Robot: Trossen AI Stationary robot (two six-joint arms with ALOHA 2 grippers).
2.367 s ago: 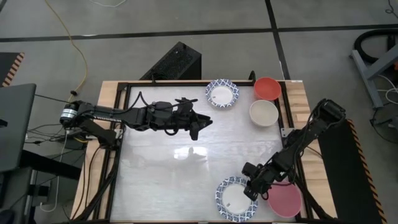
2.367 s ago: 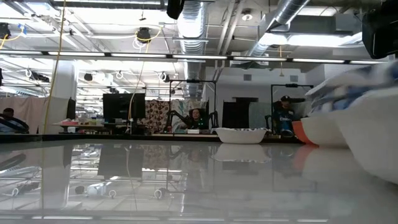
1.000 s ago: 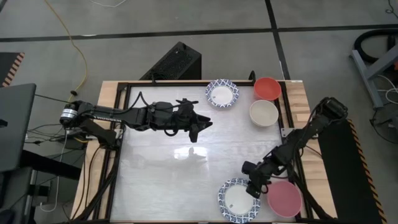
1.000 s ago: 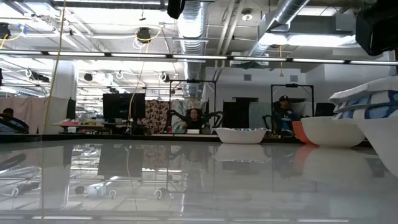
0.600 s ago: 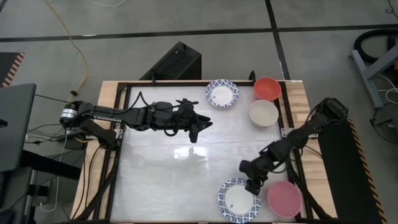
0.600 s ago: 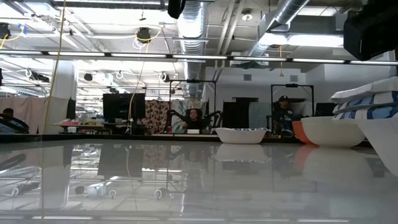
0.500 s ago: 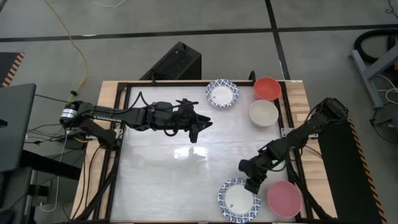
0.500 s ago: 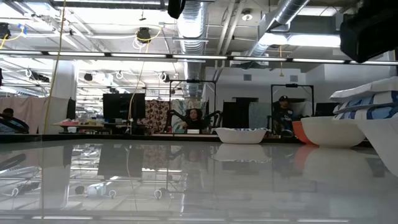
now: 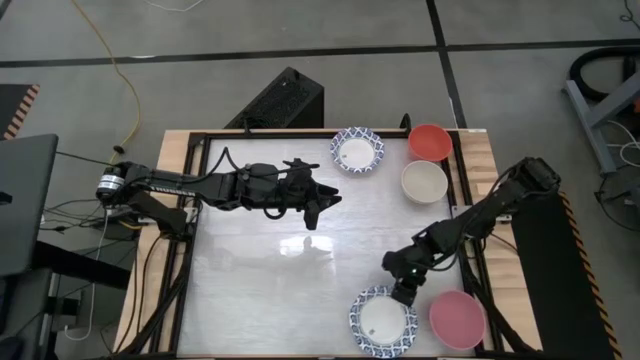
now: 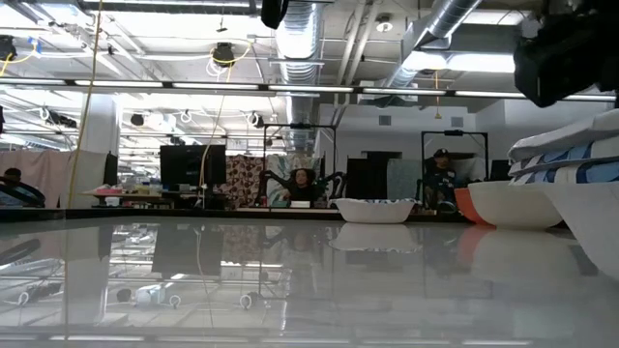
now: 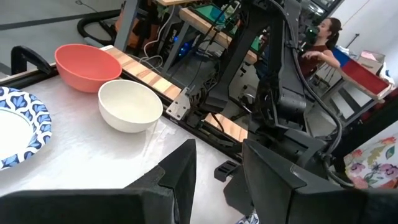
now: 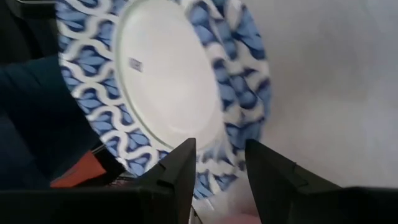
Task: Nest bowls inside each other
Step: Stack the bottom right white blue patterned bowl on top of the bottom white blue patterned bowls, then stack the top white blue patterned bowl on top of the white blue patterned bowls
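A nested stack of blue-rimmed white bowls (image 9: 382, 322) stands near the table's front edge, with a pink bowl (image 9: 457, 320) right of it. At the far edge sit another blue-rimmed bowl (image 9: 357, 150), a red bowl (image 9: 430, 141) and a cream bowl (image 9: 424, 181). My right gripper (image 9: 403, 293) hangs open, slanting down over the stack's far-right rim (image 12: 245, 106), with nothing between its fingers. My left gripper (image 9: 320, 207) hovers open and empty above the table's middle; its wrist view shows the red bowl (image 11: 87, 65) and the cream bowl (image 11: 130, 106).
The white tabletop (image 9: 270, 280) lies bare across its left half and middle. A black frame (image 9: 195, 200) borders the table. In the low view the stack (image 10: 571, 159) and my right gripper (image 10: 566, 48) fill the right side; people sit in the room beyond.
My right gripper has swung a little toward the table's left and far edges, away from the pink bowl, turning as it went; it now stands over the stack's far-right rim. The stack has shifted a little; the other bowls have stayed in place.
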